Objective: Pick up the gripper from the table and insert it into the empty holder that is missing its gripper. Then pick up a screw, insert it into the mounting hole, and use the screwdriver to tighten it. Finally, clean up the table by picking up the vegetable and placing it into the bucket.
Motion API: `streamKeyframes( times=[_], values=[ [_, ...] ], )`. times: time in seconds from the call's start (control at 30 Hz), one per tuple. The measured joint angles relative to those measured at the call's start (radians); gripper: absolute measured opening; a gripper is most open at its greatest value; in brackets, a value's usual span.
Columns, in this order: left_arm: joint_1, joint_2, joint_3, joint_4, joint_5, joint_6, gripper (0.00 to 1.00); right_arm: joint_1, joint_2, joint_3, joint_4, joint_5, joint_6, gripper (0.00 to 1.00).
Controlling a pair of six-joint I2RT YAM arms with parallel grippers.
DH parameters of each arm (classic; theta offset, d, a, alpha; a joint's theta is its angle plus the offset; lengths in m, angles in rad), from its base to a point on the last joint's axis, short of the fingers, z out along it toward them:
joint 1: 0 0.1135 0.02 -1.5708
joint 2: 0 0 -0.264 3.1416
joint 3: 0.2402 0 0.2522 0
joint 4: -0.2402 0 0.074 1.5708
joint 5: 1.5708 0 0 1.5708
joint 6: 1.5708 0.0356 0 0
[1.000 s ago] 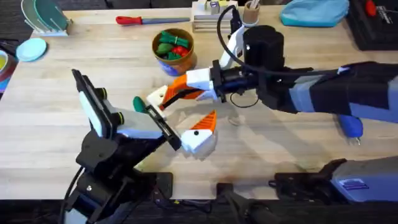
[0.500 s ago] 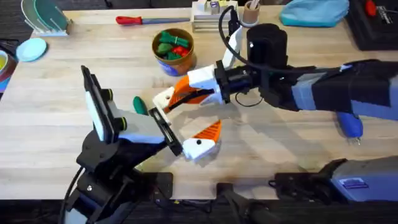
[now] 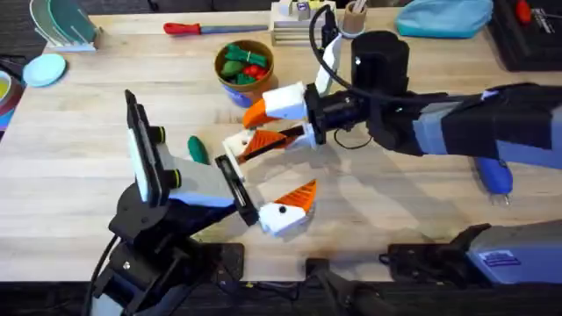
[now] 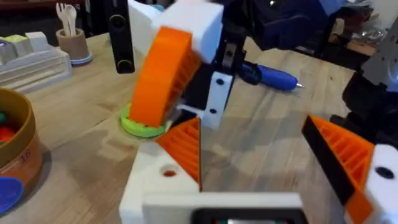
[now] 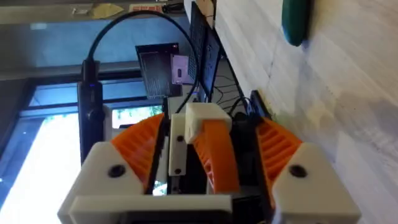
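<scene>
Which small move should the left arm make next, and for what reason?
Probably swing the left end effector toward the vegetable. It is open and holds nothing. The vegetable lies on the table beside that arm and is not yet in the bucket.

I can read no text anywhere; the bucket (image 4: pixel 15 149) wall carries faint dark marks, and a label on my right arm's base (image 3: pixel 499 259) stays illegible.
</scene>
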Motion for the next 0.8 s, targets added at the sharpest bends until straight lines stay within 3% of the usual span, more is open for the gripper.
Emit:
streamKeyframes(
  times=[0.07, 0.17, 0.5, 0.6, 0.8],
  values=[
    [0.000, 0.000, 0.000, 0.000, 0.001, 0.000, 0.993, -0.014, 0.000, 0.000, 0.014, 0.000, -0.001, 0.865],
    [0.000, 0.000, 0.000, 0.000, 0.003, 0.000, 0.993, -0.050, 0.000, 0.000, 0.039, 0.013, -0.018, 0.919],
    [0.000, 0.000, 0.000, 0.000, 0.003, 0.000, 0.993, -0.229, 0.000, 0.042, 0.052, 0.131, -0.153, 0.937],
    [0.000, 0.000, 0.000, 0.000, 0.003, 0.000, 0.993, -0.262, -0.001, 0.091, -0.050, 0.173, -0.227, 0.938],
    [0.000, 0.000, 0.000, 0.000, 0.003, 0.000, 0.993, -0.276, -0.066, 0.206, -0.560, 0.346, -0.513, 0.940]
  ],
)
